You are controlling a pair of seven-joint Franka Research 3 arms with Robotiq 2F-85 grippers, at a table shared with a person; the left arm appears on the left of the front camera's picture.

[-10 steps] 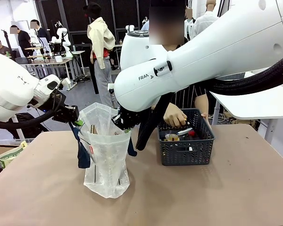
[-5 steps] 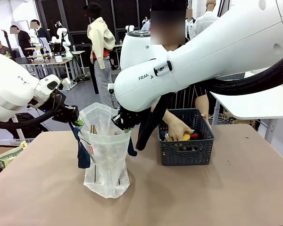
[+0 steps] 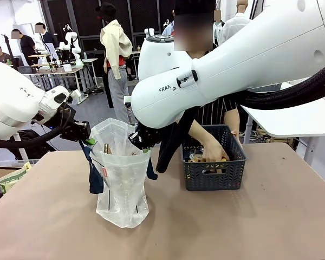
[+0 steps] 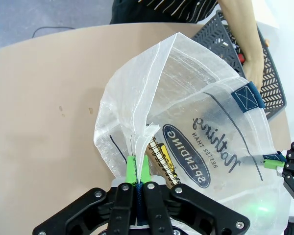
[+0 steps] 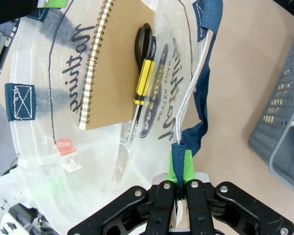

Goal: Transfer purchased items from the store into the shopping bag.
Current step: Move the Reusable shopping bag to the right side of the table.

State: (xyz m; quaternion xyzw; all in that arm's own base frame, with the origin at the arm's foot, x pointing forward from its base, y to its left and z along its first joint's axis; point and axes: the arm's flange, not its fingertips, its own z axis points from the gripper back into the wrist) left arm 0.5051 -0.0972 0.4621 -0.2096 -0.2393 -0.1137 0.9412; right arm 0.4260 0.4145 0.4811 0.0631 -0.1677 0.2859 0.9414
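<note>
Person's hand (image 3: 212, 153) has sunk into the basket (image 3: 214, 176), 3 o'clock of the bag (image 3: 122, 184) reading "SPENDING"; our left gripper (image 4: 137, 164) and right gripper (image 5: 180, 161) pinch its top edge.

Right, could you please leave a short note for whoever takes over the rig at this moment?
Left gripper: shut on the shopping bag at its rim.
Right gripper: shut on the navy strap at the opposite side. Together they hold the bag open, upright on the table.
Done: spiral notebook and scissors are in the bag.
Person's hand is inside the basket.
Left: remaining items in the basket.
</note>
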